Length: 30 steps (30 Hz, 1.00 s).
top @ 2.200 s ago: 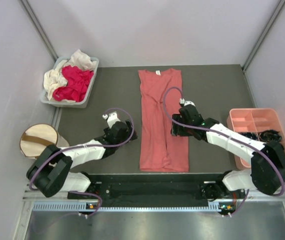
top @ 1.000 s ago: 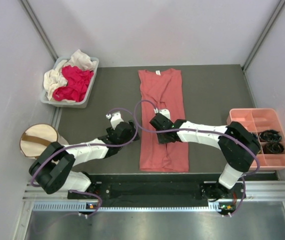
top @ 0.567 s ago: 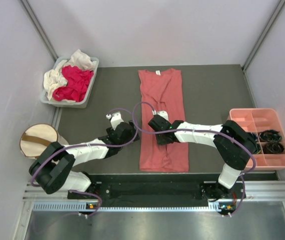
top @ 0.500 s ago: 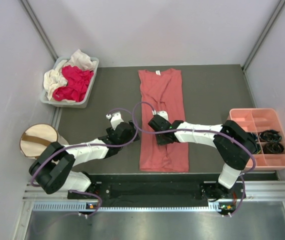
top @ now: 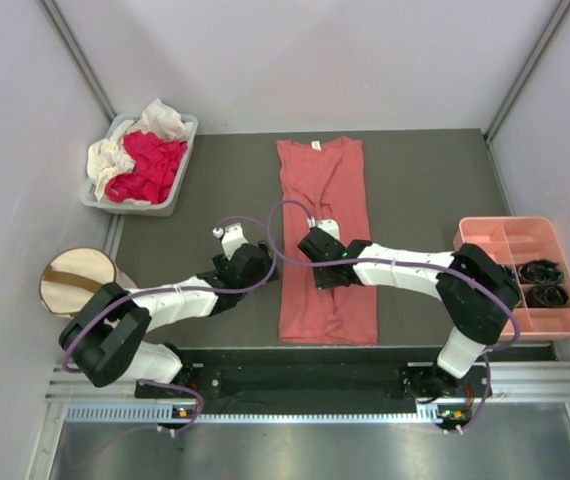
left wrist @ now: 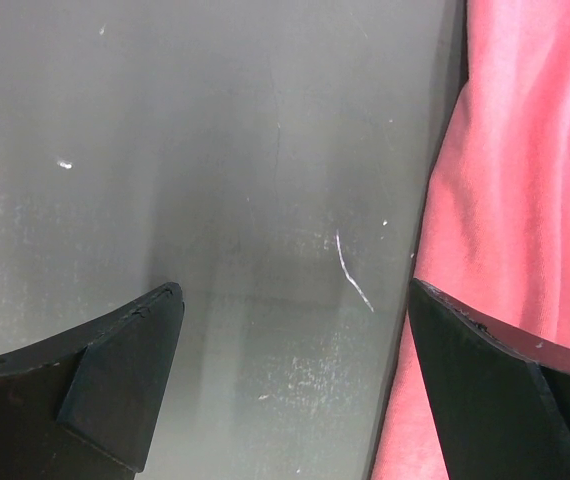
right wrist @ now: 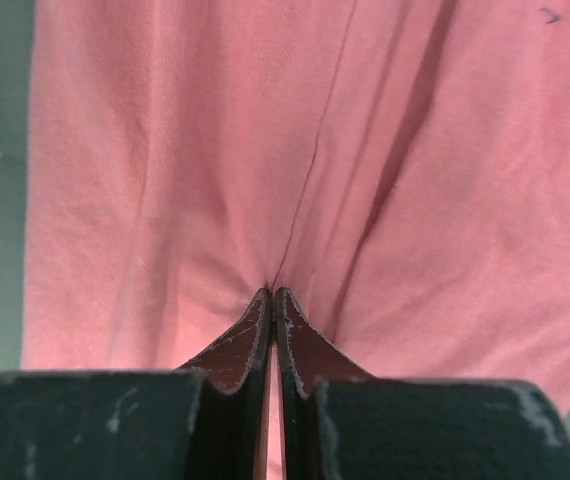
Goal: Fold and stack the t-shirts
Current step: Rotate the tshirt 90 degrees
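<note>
We're early on tbh; the salmon-pink shirt (top: 327,190) lies mid-table as a long strip, not folded up yet; right gripper (right wrist: 273,300) pinched together on its cloth; left gripper (left wrist: 293,300) wide apart beside its edge; magenta and cream shirts (top: 145,160) crumpled in the grey bin (top: 187,128).

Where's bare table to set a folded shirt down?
Bare table: far right, between salmon-pink shirt, pink tray and back edge; also far left, between grey bin and shirt. Crowded near side: left arm beside the shirt, right arm reaching over it, right end effector pinching it.
</note>
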Motion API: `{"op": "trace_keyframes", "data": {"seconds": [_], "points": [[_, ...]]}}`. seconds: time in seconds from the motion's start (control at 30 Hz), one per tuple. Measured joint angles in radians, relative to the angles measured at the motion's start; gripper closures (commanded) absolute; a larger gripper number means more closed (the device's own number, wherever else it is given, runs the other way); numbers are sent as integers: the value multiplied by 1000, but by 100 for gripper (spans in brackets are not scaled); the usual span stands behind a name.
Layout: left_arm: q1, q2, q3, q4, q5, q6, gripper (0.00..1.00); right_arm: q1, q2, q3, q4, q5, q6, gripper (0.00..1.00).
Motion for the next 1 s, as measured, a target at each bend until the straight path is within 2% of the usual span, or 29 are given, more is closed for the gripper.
{"op": "trace_keyframes", "data": {"seconds": [0.27,0.6,0.73,1.0], "points": [[0,18,18,-11,-8,0,1,1,-89,-18,-37,29,14,100],[0,8,34,-51,16,27,1,1,-92,-46,-58,50,33,100],[0,37,98,-111,34,70,1,1,-93,-46,-57,49,38,100],[0,134,217,-103,71,143,1,1,-93,-48,-57,50,39,100]]}}
